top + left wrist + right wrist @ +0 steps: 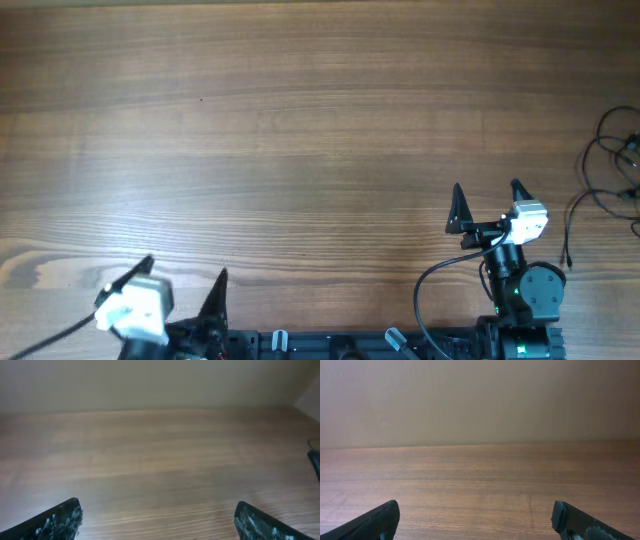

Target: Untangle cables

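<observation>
A tangle of thin black cables [612, 175] lies at the far right edge of the wooden table in the overhead view, partly cut off by the frame. My right gripper [488, 192] is open and empty near the front right, well left of the cables. My left gripper [183, 273] is open and empty at the front left, far from them. In the left wrist view the open fingers [157, 517] frame bare wood, and a dark object [315, 462] shows at the right edge. The right wrist view shows open fingers [475, 517] over bare wood; no cables show there.
The wooden table [300, 130] spreads across the whole view. The arm bases and a black mounting rail [330, 345] sit along the front edge. A plain wall rises behind the table's far edge [480, 445].
</observation>
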Action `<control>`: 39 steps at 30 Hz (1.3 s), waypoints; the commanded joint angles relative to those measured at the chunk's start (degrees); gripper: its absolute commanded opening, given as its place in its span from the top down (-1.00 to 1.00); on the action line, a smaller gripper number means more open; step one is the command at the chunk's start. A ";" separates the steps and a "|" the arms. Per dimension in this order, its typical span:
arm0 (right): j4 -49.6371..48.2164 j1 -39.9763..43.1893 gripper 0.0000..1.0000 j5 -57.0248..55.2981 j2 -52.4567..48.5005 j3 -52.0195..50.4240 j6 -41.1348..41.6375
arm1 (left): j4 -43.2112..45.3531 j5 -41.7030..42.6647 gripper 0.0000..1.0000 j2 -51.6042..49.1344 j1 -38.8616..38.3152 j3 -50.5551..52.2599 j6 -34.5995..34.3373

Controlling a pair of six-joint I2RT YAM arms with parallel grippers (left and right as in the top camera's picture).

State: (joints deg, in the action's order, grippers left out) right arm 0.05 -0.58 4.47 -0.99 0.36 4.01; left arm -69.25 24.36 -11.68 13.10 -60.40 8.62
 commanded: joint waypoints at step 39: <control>-0.20 0.28 -1.00 0.24 0.72 -0.04 0.61 | 67.10 -18.95 -1.00 11.47 -10.27 60.06 -16.26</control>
State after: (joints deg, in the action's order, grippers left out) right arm 0.03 -0.58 4.47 -0.89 0.36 4.01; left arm -0.19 5.85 -0.73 3.25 -0.58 -7.22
